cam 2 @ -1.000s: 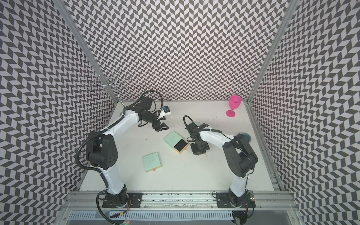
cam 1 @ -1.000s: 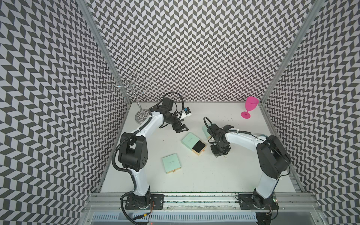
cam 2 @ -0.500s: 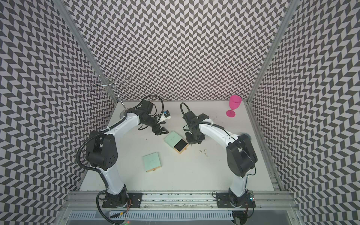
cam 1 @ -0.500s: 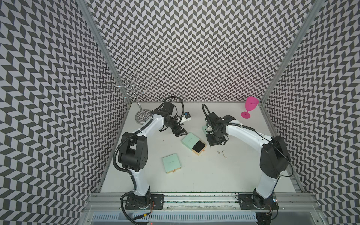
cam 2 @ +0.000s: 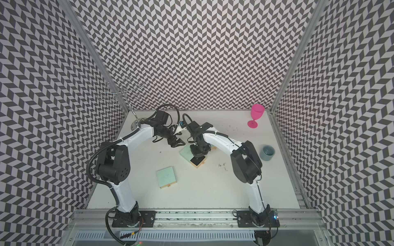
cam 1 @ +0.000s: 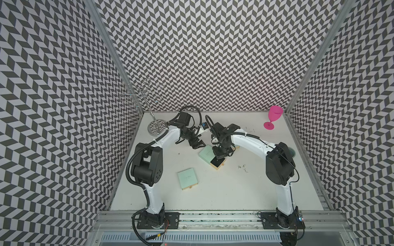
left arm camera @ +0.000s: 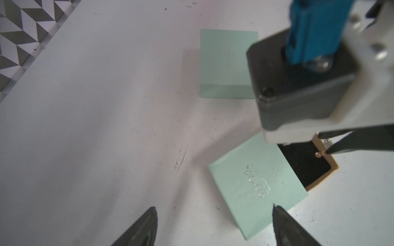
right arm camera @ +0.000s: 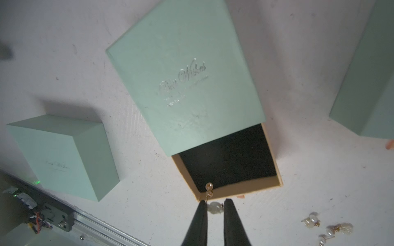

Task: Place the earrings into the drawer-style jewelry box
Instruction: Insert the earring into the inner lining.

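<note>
I am looking down on the white tabletop, where both white-and-black arms are reaching in and bowing toward the middle. The left arm is stretching far and bending right. The right arm is arching left, its wrist pointing steeply down.

Between them the mint-green cardboard drawer-style jewelry box is lying flat. Its tan drawer with black lining is standing pulled out toward the near right, about half exposed. A second, closed mint-green box is sitting nearer and to the left, well apart.

The left gripper is hanging wide open, gripping nothing, just beside the open box's far-left edge; I cannot tell whether it is touching. The right gripper is pinching almost closed on a tiny earring with a pale bead and a thin metal wire hook. The bead is sitting between the fingertips and the hook is hanging over the drawer's near rim. I cannot tell whether the hook is touching the lining.

The loose earrings, a small cluster of the same kind, are lying on the tabletop to the right of the drawer, near it but apart.
</note>
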Motion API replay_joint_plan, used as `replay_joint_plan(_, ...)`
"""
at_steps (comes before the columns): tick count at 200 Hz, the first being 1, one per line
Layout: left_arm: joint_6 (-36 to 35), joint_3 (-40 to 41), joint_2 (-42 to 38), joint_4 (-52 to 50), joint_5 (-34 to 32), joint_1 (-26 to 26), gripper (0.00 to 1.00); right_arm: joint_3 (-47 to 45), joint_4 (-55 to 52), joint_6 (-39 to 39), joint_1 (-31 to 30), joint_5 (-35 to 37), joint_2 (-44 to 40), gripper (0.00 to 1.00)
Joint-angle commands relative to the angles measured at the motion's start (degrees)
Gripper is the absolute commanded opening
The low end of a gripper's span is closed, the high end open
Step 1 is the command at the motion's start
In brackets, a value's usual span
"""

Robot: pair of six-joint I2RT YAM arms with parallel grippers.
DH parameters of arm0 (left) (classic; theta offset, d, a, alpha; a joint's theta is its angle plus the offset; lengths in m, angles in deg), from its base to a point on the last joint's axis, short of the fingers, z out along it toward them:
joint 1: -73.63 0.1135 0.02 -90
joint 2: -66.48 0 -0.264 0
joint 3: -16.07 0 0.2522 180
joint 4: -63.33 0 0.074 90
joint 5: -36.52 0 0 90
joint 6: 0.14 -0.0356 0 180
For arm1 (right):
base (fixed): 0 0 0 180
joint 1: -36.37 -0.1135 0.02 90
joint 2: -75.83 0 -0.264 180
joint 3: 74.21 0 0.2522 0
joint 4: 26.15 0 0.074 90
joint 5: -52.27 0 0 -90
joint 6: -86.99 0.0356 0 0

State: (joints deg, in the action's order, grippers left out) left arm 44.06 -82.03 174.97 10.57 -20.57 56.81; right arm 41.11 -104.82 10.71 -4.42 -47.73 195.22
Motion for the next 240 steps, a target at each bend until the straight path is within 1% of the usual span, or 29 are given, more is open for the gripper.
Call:
replay_joint_plan(1, -0.18, -1.07, 1.18, 1.05, 1.95, 0.47, 0.85, 2.21, -1.23, -1.48, -0.68, 0.37, 1.81, 0.16)
replay_joint_plan(34, -0.17, -1.34, 1.77, 1.03, 2.47, 0.88, 0.85, 2.90, -1.93, -2.19, -1.21, 2.88, 3.47, 0.16)
replay_joint_plan(153, -1.13, -1.53, 2.20, 0.27, 2.73, 1.40, 0.85, 4.53, -0.48, -3.91, -2.27, 0.66, 7.11, 0.17)
replay_joint_plan(211, -1.27, -1.86, 2.54, -0.10, 2.78, 1.38, 0.85, 4.45, -0.47, -4.03, -2.28, 0.48, 6.28, 0.21)
replay_joint_plan(240, -2.08, -1.78, 2.52, -0.45, 2.73, 1.35, 0.84, 3.33, -0.26, -3.75, -2.30, 1.10, 4.42, 0.17)
